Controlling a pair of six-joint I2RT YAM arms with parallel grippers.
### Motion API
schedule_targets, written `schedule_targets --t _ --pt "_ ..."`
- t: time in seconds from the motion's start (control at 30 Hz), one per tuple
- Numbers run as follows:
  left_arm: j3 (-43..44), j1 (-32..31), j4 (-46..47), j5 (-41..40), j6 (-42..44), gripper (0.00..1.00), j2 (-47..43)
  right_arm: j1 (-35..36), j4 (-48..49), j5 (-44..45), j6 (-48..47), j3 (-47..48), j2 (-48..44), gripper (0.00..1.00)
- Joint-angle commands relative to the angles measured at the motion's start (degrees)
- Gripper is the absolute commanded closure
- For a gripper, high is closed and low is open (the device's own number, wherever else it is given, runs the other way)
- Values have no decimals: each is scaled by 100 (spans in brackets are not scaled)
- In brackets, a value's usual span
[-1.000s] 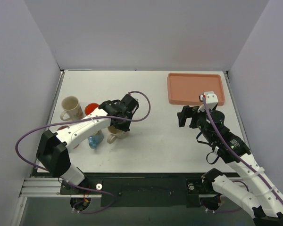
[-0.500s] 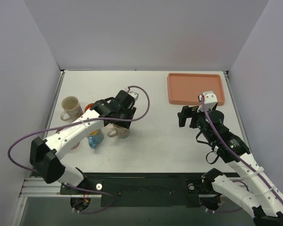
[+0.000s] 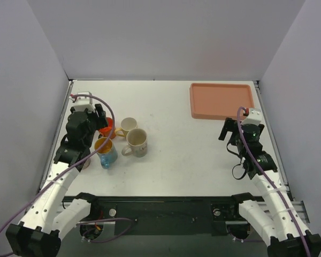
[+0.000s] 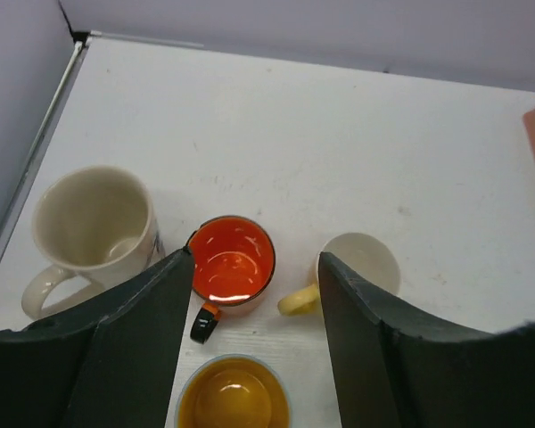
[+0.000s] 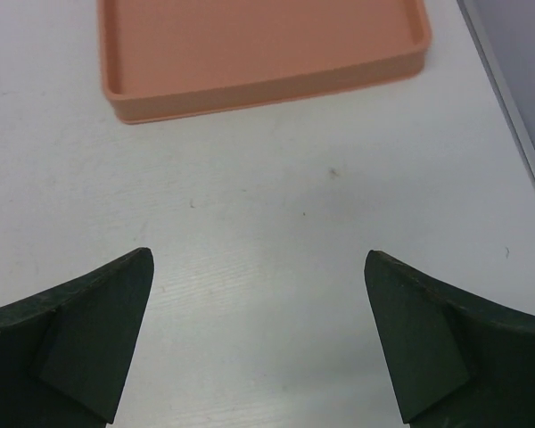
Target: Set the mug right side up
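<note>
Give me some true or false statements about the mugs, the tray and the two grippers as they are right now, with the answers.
1. The pink tray holds a mug. False: nothing lies in it.
2. The right gripper is open over bare table. True.
3. The orange mug lies on its side. False: it stands with its opening up.
4. From the left wrist, the orange mug stands between the big cream mug and the yellow-handled mug. True.
5. The left gripper holds a mug. False: it is open and holds nothing.
</note>
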Motion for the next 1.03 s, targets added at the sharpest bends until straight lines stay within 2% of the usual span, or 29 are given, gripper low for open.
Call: schedule_targets --t 0.0,0.1,0.17,0.33,0.47,0.6,0.9,1.0 --pt "-1129 494 1735 51 -118 31 -451 -322 564 738 685 -550 -427 0" --pt "-1744 828 2165 394 -207 29 -707 -313 407 1282 615 -770 -629 0" --pt "-2051 1057 2463 561 -207 27 -918 -313 415 1800 1009 -999 -840 0" --pt "-2475 1339 2738 807 -321 26 -1068 -287 625 2260 1213 -1465 -1305 0" --pt "-2783 1348 2834 904 -338 22 -1112 -296 995 2278 1204 -1790 -1526 0" --pt "-2967 1392 2825 913 -356 20 -1173 -287 951 2252 1248 -1905 -1509 0" --pt "-2976 1444 2738 1027 -312 15 -1173 -287 1162 1882 1020 -2019 -1561 7" --pt "-3012 1488 2738 1036 -347 14 -1174 -287 1180 1935 1020 -2054 -1631 7"
